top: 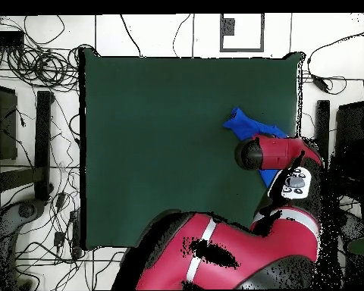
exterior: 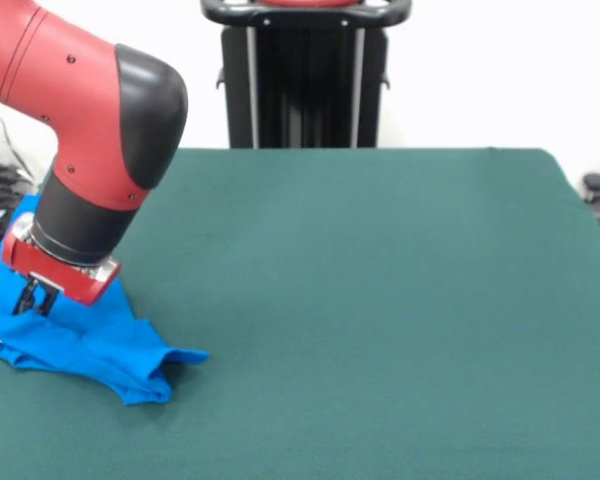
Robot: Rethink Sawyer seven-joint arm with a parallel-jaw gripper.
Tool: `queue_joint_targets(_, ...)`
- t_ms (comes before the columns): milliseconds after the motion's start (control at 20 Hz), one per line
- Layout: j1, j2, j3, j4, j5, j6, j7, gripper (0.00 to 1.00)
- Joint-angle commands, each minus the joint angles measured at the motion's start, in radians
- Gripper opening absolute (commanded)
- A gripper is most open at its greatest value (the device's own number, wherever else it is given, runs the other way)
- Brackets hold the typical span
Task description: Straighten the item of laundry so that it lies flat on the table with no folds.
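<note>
- A dark green worktop (top: 170, 144) fills the middle of the frame.
- A blue shirt (top: 249, 123) lies crumpled at the worktop's right edge, partly hidden under the arm.
- The red and black arm (top: 238, 254) rises from the bottom of the frame and bends over the shirt.
- The pincer itself is hidden beneath the arm's wrist.
- Tangled cables (top: 45, 64) lie on the floor at the upper left.

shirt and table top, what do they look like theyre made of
Shirt: looks like soft, thin knit fabric, matte bright blue; it bunches into limp folds and wrinkles under the gripper.
Table: top seems covered in a felt-like cloth, dark green and matte, with no shine or reflections. What lies beneath the covering cannot be told.
</note>
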Motion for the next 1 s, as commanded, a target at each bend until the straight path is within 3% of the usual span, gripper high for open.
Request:
queue_joint_targets(50,0.040,0.047,0.051,0.010,-0.012,-0.037,0.093,0.00)
queue_joint_targets(650,0.047,0.034,0.042,0.017,0.000,-0.034,0.090,0.00)
queue_joint_targets(1000,0.091,-0.069,0.033,0.179,0.029,-0.009,0.144,0.00)
